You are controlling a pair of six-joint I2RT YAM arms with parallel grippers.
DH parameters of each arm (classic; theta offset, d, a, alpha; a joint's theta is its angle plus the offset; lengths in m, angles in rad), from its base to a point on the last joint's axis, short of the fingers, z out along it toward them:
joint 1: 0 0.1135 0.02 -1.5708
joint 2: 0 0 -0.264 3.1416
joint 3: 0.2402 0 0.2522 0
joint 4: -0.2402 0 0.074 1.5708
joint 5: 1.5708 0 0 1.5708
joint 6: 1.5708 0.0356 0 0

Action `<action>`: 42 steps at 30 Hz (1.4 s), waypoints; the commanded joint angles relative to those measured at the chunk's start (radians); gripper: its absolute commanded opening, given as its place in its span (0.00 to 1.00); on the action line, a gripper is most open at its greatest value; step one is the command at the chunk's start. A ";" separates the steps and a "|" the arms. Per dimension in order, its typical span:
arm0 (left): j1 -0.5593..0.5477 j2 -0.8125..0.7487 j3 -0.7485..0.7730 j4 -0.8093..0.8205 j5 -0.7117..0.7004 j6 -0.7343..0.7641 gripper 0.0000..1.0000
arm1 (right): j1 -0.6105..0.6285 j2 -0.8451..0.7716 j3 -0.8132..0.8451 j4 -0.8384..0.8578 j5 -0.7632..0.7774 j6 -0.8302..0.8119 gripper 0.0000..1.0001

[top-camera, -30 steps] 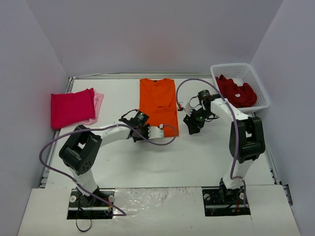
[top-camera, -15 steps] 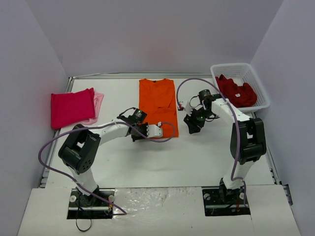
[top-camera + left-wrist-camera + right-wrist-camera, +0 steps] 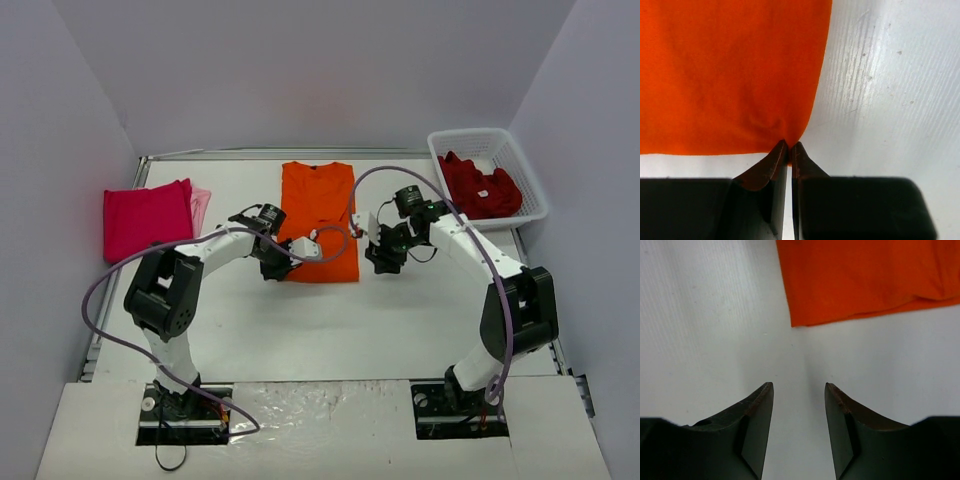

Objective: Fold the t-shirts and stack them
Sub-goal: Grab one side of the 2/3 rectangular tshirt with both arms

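— Well, what is being gripped up close?
— A puckered corner of the soft orange t-shirt is being pinched by the closed left gripper; the right gripper is being held agape over the ribbed table beside it.
— Farther off?
— Dark red t-shirts are being kept in the lattice basket.

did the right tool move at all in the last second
Yes. From above, the right tool has shifted left, away from the white basket and toward the orange t-shirt's right edge.
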 commanded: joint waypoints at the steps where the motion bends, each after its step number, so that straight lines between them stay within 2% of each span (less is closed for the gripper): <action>1: 0.013 0.020 0.058 -0.119 0.087 0.014 0.02 | 0.087 -0.036 -0.055 0.035 0.075 -0.009 0.42; 5: 0.019 0.057 0.098 -0.179 0.117 0.028 0.02 | 0.159 -0.071 -0.113 0.100 0.144 -0.012 0.42; 14: 0.048 0.123 0.175 -0.245 0.221 0.013 0.02 | 0.231 -0.068 -0.188 0.215 0.236 -0.004 0.43; 18: 0.070 0.141 0.196 -0.262 0.277 0.001 0.02 | 0.219 -0.062 -0.196 0.293 0.173 0.043 0.43; 25: 0.087 0.170 0.232 -0.306 0.346 0.010 0.02 | 0.243 -0.013 -0.187 0.293 0.132 0.033 0.42; 34: 0.103 0.198 0.255 -0.341 0.354 0.033 0.02 | 0.311 0.048 -0.189 0.275 0.182 0.014 0.38; 42: 0.113 0.200 0.252 -0.363 0.348 0.056 0.02 | 0.315 0.117 -0.175 0.293 0.218 0.001 0.36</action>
